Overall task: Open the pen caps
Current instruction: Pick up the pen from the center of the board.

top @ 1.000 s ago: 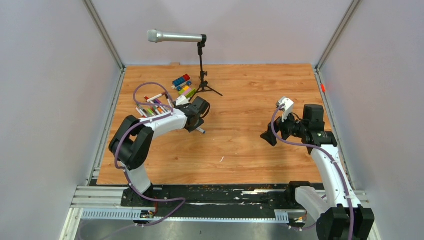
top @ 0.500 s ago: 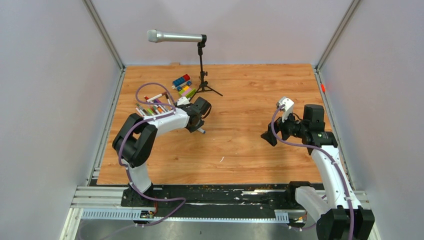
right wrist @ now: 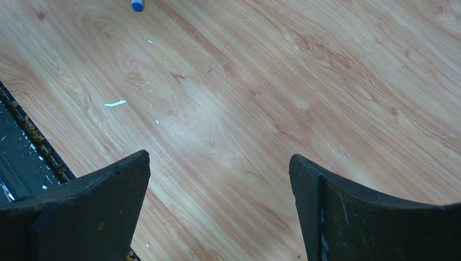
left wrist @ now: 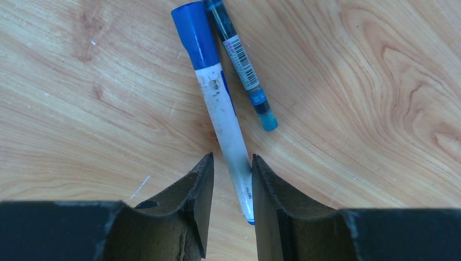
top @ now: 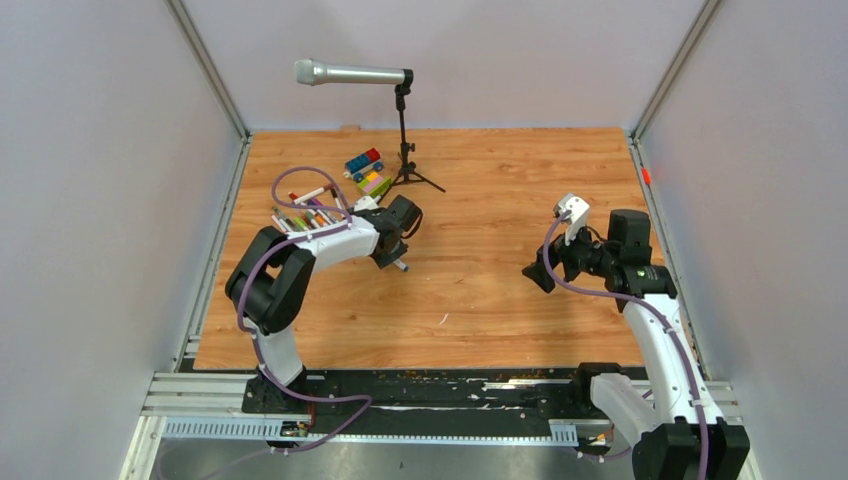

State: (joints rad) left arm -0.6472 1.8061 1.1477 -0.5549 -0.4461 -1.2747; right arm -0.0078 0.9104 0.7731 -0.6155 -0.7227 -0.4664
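Observation:
A white-barrelled pen [left wrist: 223,109] with a blue pen cap [left wrist: 194,32] lies on the wood, and its bare end runs between the fingers of my left gripper [left wrist: 232,157]. The jaws are narrowly open astride the barrel: the right finger touches it, and wood shows between it and the left finger. A thin dark pen [left wrist: 239,54] with a teal tip lies alongside. From above, the left gripper [top: 395,255] is low at the table's left middle, with the pen's end [top: 402,266] poking out. More pens [top: 305,215] lie behind it. My right gripper [top: 535,275] [right wrist: 217,157] hovers wide open over bare wood.
A silver microphone [top: 350,73] on a black tripod stands at the back. Coloured toy blocks [top: 366,170] lie beside its feet. A blue pen end [right wrist: 137,5] shows at the top of the right wrist view. The table's near edge [right wrist: 22,147] is at that view's left.
The left arm has shifted slightly and its jaws have narrowed around the pen's barrel. The right arm has barely moved.

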